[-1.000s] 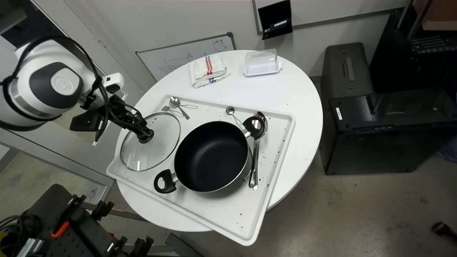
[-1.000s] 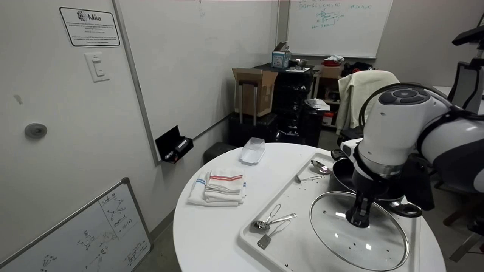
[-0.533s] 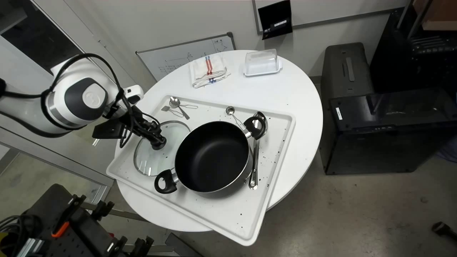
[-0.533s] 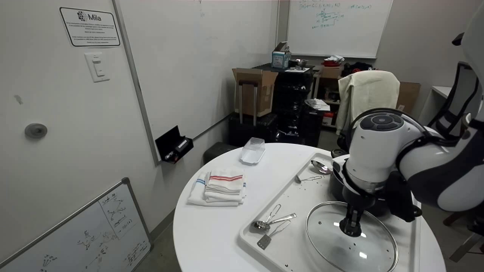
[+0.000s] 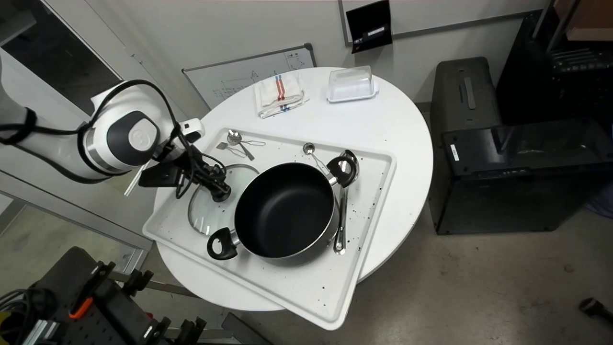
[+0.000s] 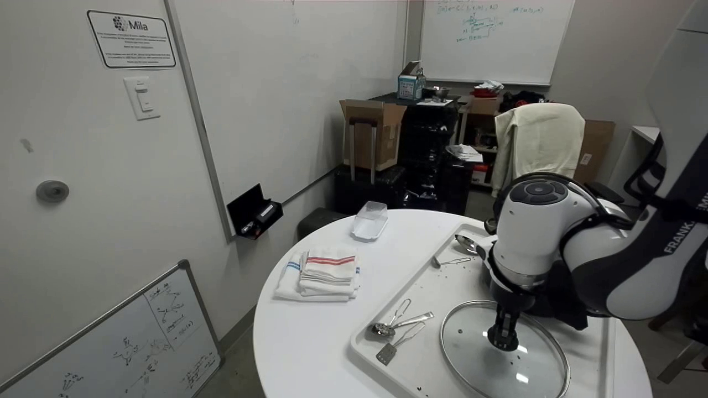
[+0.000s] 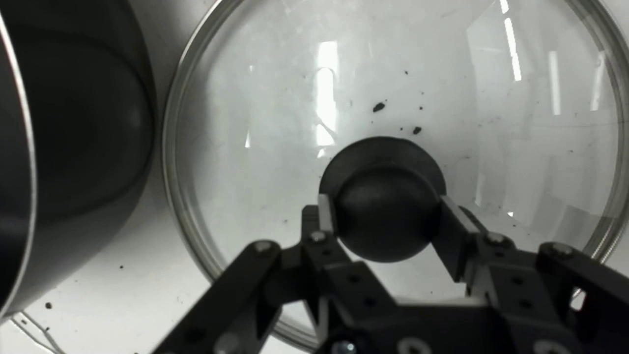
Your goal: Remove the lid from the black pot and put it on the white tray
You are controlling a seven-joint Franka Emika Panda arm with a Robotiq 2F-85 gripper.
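The lid (image 5: 210, 218) is see-through glass with a metal rim. It lies roughly level over the white tray (image 5: 301, 297), close beside the black pot (image 5: 285, 211); whether it touches the tray is hard to tell. My gripper (image 5: 221, 192) is shut on the lid's dark knob. In the wrist view the fingers (image 7: 383, 214) clasp the knob from both sides, and the lid's rim (image 7: 173, 128) sits just beside the pot's wall (image 7: 88, 147). The pot is uncovered, its black inside visible. An exterior view also shows the lid (image 6: 470, 359), with the pot mostly hidden behind the arm.
Small metal utensils (image 5: 234, 139) lie on the tray near its edge by the lid. A long metal spoon (image 5: 341, 220) and a small ladle (image 5: 310, 149) lie on the pot's far side. Folded towels (image 5: 280, 93) and a clear-covered dish (image 5: 352, 86) stand on the round table.
My gripper has carried the lid towards the pot and lower, nearer the tray; the motion is smaller in the last half second. The pot and utensils have not moved.
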